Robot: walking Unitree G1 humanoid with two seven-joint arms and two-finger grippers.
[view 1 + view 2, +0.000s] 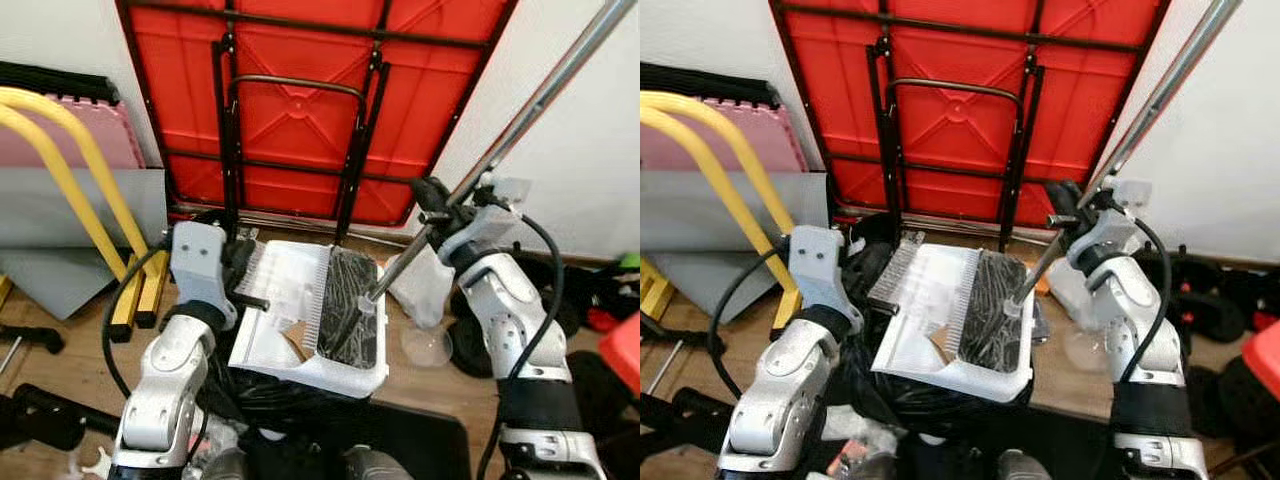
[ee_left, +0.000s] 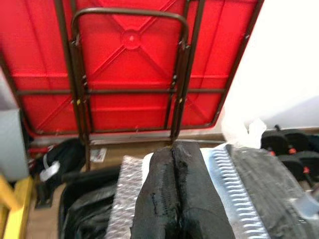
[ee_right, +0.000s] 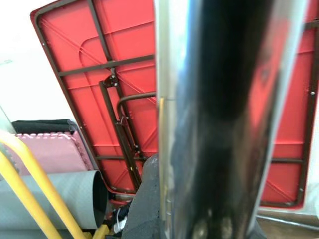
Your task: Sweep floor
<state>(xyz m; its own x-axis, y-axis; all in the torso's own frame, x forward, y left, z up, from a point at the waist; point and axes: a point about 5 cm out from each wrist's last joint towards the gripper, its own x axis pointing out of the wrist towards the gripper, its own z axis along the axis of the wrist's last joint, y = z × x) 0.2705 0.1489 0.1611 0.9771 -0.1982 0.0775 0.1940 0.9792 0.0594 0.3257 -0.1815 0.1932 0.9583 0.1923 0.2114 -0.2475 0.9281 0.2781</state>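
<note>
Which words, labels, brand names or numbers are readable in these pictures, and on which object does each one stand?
None can be read.
The red folding table, white dustpan, broom handle and yellow frame show no print.
A small pale tag on the dark bag is too blurred to read.

White wall (image 1: 60,35) at back w/ red folding table (image 1: 300,100) leaning upright against it, underside out, dark metal legs folded flat. Wood floor (image 1: 70,340) below. On robot's left: pink foam mat (image 1: 90,135) and grey rolled mat (image 1: 80,215) against wall, two yellow curved tubes (image 1: 70,165) in front. On right: white wall (image 1: 590,170), black dumbbells (image 1: 1210,300) on floor near baseboard, red item (image 1: 625,350) at edge. Black mat (image 1: 420,440) on floor up front. Light even, no hard shadows.
</note>
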